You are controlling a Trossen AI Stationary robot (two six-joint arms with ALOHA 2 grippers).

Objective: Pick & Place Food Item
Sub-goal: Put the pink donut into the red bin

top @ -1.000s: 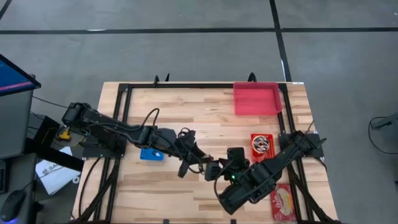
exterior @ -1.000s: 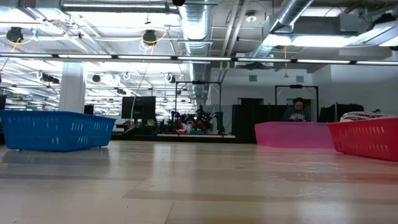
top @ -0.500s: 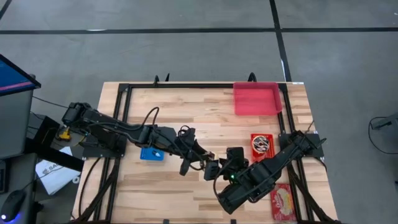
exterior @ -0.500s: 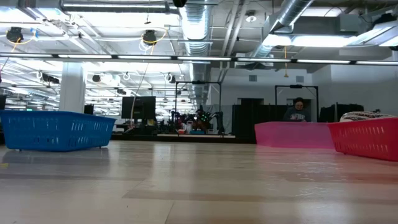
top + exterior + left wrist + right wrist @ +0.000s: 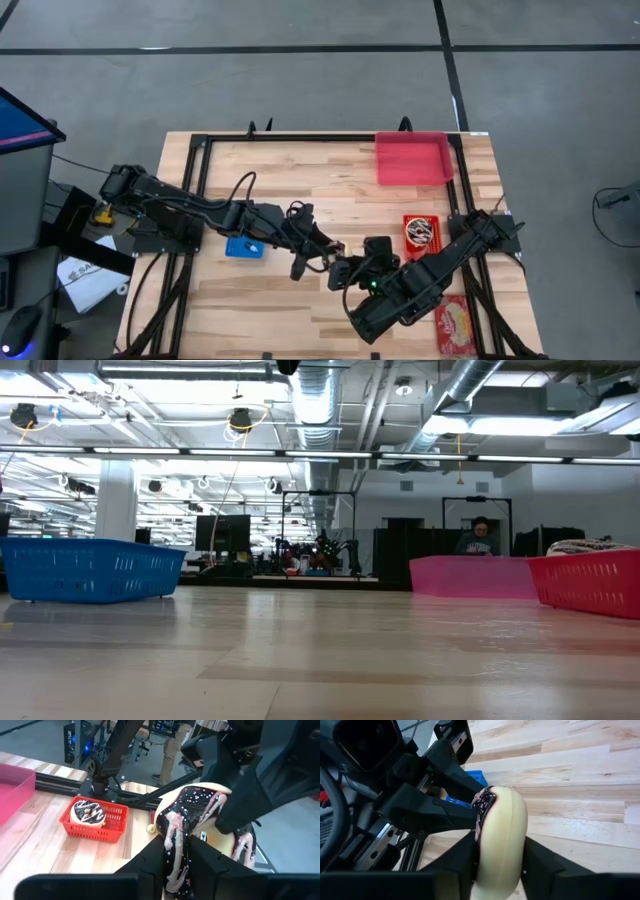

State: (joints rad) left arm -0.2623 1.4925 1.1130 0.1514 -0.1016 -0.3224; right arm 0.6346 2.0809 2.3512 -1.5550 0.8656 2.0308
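A doughnut (image 5: pixel 195 815) with dark icing, pink drips and a pale underside (image 5: pixel 502 835) hangs in the air above the middle of the table, standing on edge. My left gripper (image 5: pixel 176 845) reaches in from the table's left (image 5: pixel 328 260) and is shut on it. My right gripper (image 5: pixel 497 862) comes from the near right (image 5: pixel 350 272), one finger on each side of the same doughnut. A second iced doughnut lies in a red basket (image 5: pixel 95 820), resting on the basket's floor. My left gripper pinches the doughnut's ring at the part nearest it (image 5: pixel 175 827) between its two fingers, coming nearly level from the table's left. The doughnut is lifted clear of the table, on edge. My right gripper pinches the doughnut across its two faces, one finger (image 5: pixel 470 857) on the iced face, the other (image 5: pixel 532 860) on the pale face (image 5: pixel 512 845). It comes slanting down from the near right, opposite the left gripper.
A pink tray (image 5: pixel 412 160) lies at the far right, a red basket (image 5: pixel 421 236) right of centre, a flat red printed packet at the near right and a small blue basket (image 5: pixel 244 248) under the left arm. A person (image 5: pixel 480 538) sits far behind.
My right gripper's fingers have come in on the doughnut that my left gripper holds. Both arms have stayed in place and the doughnut has not moved.
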